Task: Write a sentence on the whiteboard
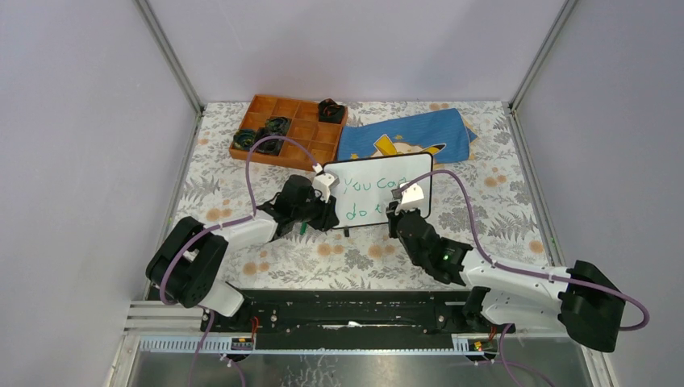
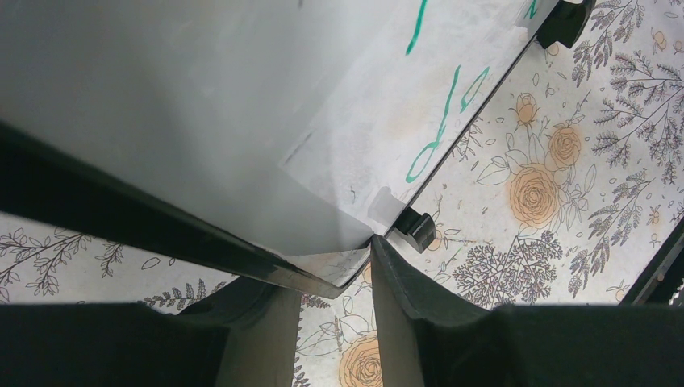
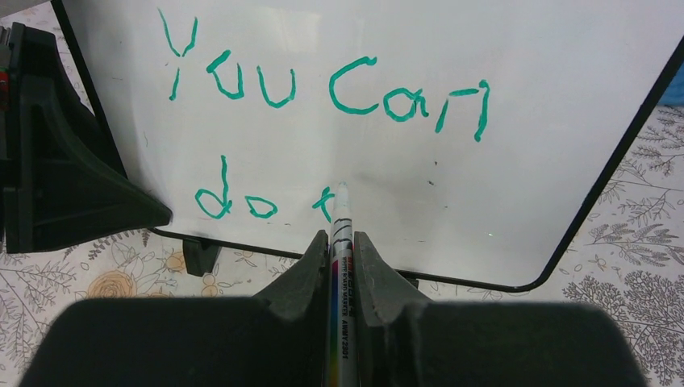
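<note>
Nearest to us, in front of the whiteboard (image 3: 500,177), the right gripper (image 3: 342,251) is squeezed tight on a thin marker (image 3: 342,211). The marker's tip touches the whiteboard, right at a small green "t" on the lower line. At the whiteboard's left edge, the left gripper (image 2: 343,272) has its two fingers pinched on the bottom corner, so it has hold of the whiteboard. A little black foot (image 2: 415,228) sticks out just beside that corner.

The whiteboard stands on the flowery table (image 1: 500,218), between the two grippers. The sentence (image 3: 332,85) is in green. The top line says "You can". The line under it says "do t" and stops there.

So most of the job looks done. I think the last word has only its first letter, and the rest is left to write. There is white room to the right of the "t".

Behind the whiteboard lies a blue cloth (image 1: 419,137) with a yellow picture. Behind the whiteboard and to its left sits an orange tray (image 1: 306,129) with little boxes and some dark things inside.
</note>
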Controlling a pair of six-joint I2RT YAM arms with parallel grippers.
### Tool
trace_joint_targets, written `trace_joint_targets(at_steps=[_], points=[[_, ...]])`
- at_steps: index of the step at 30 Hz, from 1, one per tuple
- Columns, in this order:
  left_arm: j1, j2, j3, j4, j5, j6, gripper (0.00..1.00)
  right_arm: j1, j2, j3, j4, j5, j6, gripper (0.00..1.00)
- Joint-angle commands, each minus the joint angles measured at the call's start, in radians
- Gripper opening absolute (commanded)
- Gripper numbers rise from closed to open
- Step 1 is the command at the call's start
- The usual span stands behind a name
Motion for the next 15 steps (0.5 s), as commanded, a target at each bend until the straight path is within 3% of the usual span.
trace_joint_targets(at_steps=[1,15], points=[[-0.016,0.001,0.014,-0.020,-0.025,0.029,0.41,-0.012,0.038,0.058,0.075,0.019,-0.020,0.00],[-0.016,0.003,0.016,-0.020,-0.024,0.030,0.41,-0.047,0.088,0.075,0.074,0.010,-0.006,0.00]])
